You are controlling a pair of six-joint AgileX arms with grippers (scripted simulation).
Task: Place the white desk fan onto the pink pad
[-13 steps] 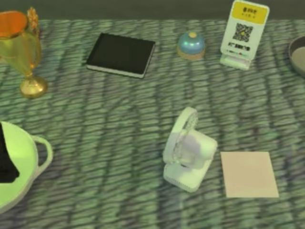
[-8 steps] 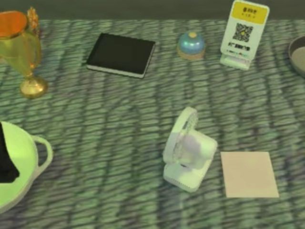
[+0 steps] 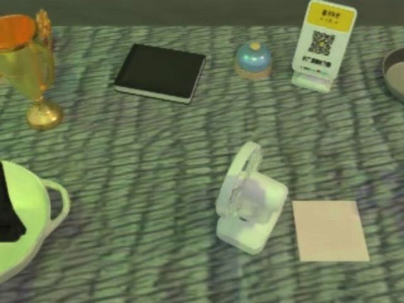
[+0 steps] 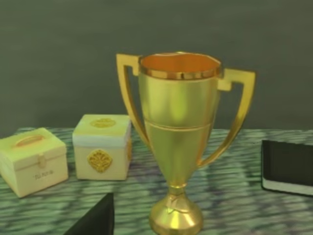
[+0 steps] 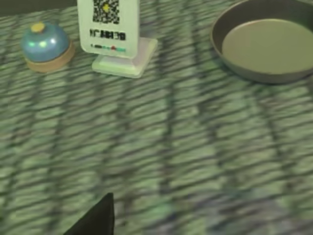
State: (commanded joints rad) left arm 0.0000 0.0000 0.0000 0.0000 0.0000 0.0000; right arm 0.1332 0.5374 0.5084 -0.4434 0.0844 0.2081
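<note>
The white desk fan (image 3: 249, 199) stands upright on its flat base just right of the table's middle, its round grille facing left. The pink pad (image 3: 330, 230) lies flat right next to it on the right, bare. Neither gripper is near them. My left arm (image 3: 6, 218) shows only as a dark shape at the left edge over a pale green bowl. Only a dark tip of my left gripper (image 4: 98, 220) shows, in front of the gold trophy. My right gripper (image 5: 98, 218) is out of the top view. Its dark tip hangs over bare mat near the QR sign.
A gold trophy (image 3: 31, 63) stands far left. A black notebook (image 3: 161, 71), a blue bell (image 3: 253, 60) and a QR sign stand (image 3: 323, 44) line the back. A grey pan (image 5: 266, 41) sits at the right edge. Two cream boxes (image 4: 68, 154) sit behind the trophy.
The dark shape of the left arm at the left edge has not moved. The fan and the pad have not moved.
</note>
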